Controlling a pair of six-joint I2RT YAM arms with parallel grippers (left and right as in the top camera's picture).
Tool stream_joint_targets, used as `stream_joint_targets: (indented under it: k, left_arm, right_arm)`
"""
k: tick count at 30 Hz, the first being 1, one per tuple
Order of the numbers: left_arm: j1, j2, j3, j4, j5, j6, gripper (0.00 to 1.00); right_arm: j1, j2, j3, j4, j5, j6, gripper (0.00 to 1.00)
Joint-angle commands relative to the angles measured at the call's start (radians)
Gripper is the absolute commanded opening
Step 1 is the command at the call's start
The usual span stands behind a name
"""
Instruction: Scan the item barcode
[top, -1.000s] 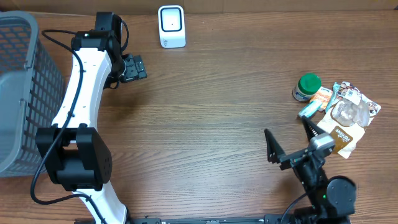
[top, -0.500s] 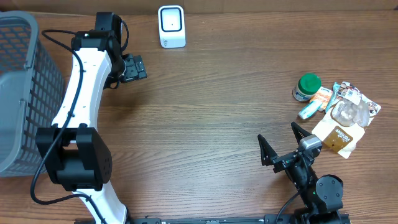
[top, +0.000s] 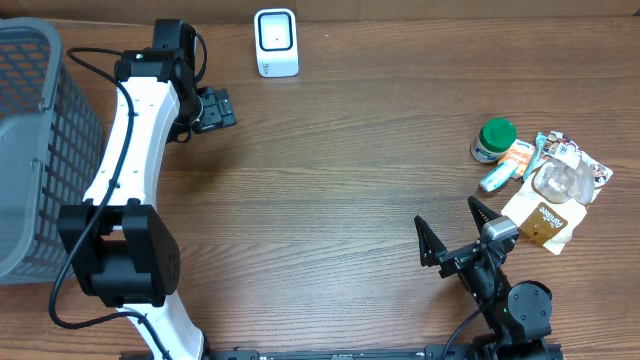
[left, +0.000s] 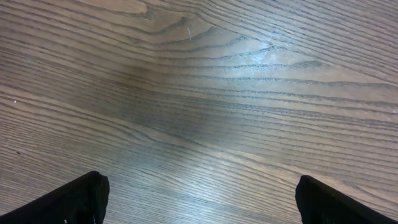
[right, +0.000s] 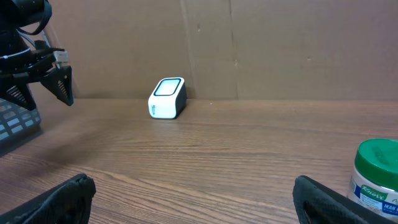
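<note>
The white barcode scanner (top: 276, 42) stands at the table's far edge, and the right wrist view has it (right: 168, 98) against the cardboard wall. A green-lidded jar (top: 494, 140), small tubes, packets and a brown pouch (top: 545, 220) lie in a pile at the right. My right gripper (top: 445, 211) is open and empty near the front edge, left of that pile, its fingers wide apart over bare wood (right: 189, 186). My left gripper (top: 228, 108) hangs open and empty at the far left, left of the scanner, with only table under it (left: 199, 186).
A grey mesh basket (top: 30, 150) fills the left edge of the table. In the right wrist view the jar (right: 376, 174) sits close on the right and the left gripper (right: 53, 81) hovers at the far left. A cardboard wall backs the table.
Early in the second my right arm shifted slightly left, its gripper still open; it has since held still. The left arm and the items have not moved.
</note>
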Motion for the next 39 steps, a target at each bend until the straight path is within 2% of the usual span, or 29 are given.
stream_joint_targets:
  k: [1, 11, 24, 31, 35, 39]
  left_arm:
    - [-0.001, 0.003, 0.009, 0.0, -0.012, 0.003, 1.0]
    - [-0.023, -0.037, 0.009, 0.0, -0.013, 0.003, 1.0]
    - [-0.282, -0.436, 0.009, -0.002, -0.014, 0.005, 1.0]
    - [-0.286, -0.57, -0.024, -0.029, -0.034, 0.034, 0.99]
    - [-0.263, -0.657, -0.152, 0.106, -0.055, 0.033, 0.99]
    - [-0.229, -0.786, -0.38, 0.371, -0.035, 0.034, 1.0]
  right_arm:
    - [0.007, -0.012, -0.011, 0.007, 0.011, 0.006, 1.0]
    - [0.007, -0.012, -0.011, 0.007, 0.01, 0.006, 1.0]
    - [0.007, -0.012, -0.011, 0.007, 0.01, 0.006, 1.0]
    - [0.007, -0.012, -0.011, 0.007, 0.01, 0.006, 1.0]
    - [0.007, -0.012, -0.011, 0.007, 0.01, 0.006, 1.0]
    - [0.007, -0.012, -0.011, 0.007, 0.01, 0.006, 1.0]
